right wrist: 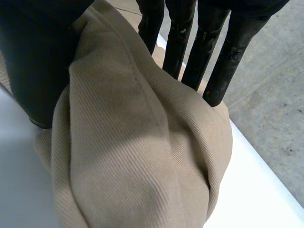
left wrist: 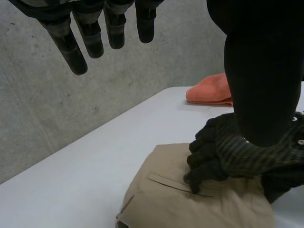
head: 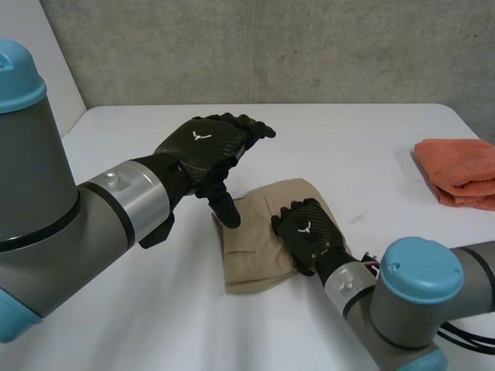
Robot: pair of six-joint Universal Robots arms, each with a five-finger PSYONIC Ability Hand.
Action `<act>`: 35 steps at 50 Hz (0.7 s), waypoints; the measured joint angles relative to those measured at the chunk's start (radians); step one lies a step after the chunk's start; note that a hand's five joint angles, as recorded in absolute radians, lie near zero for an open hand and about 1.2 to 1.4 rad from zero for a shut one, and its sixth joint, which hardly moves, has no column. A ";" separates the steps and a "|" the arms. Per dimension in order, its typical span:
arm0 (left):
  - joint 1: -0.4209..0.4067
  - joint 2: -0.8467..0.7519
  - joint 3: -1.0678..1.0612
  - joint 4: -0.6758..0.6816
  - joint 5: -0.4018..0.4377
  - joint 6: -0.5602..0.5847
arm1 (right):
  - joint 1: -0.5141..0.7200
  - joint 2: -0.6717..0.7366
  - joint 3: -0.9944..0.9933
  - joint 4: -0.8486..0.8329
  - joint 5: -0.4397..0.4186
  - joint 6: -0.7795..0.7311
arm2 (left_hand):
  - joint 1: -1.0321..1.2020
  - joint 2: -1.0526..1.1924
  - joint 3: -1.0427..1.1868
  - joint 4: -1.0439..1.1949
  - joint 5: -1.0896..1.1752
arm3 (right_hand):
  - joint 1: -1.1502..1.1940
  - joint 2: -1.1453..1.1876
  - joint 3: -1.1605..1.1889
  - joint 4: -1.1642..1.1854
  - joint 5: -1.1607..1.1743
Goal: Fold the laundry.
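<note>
A white table (head: 155, 309) stands against a grey concrete wall (head: 309, 46), and near the middle of it lies the beige garment (head: 259, 251), folded into a thick, compact bundle. The right hand (head: 309, 230) comes in from the near right and lies palm-down on the right part of the bundle. In the right wrist view its fingers (right wrist: 183, 42) run straight along the far side of a raised fold and its thumb (right wrist: 33, 61) points down on the other side of that fold. It looks like a pinch, not a press. From the left wrist view the same hand sits on top of the garment, fingertips down in the cloth just beside a pocket slit (left wrist: 166, 183). The left hand (head: 207, 147) hangs in the air above the table, to the left of the bundle and a little beyond it. Its fingers (left wrist: 90, 40) are straight and spread, holding nothing, and its thumb points down toward the garment's left edge — whether the tip touches the cloth cannot be told. Well apart on the far right of the table lies a folded orange cloth (head: 460, 170), untouched by either hand.
</note>
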 measured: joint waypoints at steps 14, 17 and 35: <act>0.001 -0.001 0.000 0.001 0.000 0.000 | -0.026 0.077 -0.136 0.050 0.065 -0.005 | 0.000 0.000 0.000 0.000 0.000 | 0.267 0.443 0.424 0.468 0.395; 0.002 -0.001 0.000 0.002 0.000 0.000 | -0.092 0.046 -0.152 0.100 0.071 -0.017 | 0.000 0.000 0.000 0.000 0.000 | 0.270 0.443 0.424 0.468 0.395; 0.006 -0.002 -0.002 0.002 -0.001 -0.005 | -0.484 0.114 -0.429 0.243 -0.169 -0.199 | 0.000 0.000 0.000 0.000 0.000 | 0.294 0.453 0.436 0.469 0.439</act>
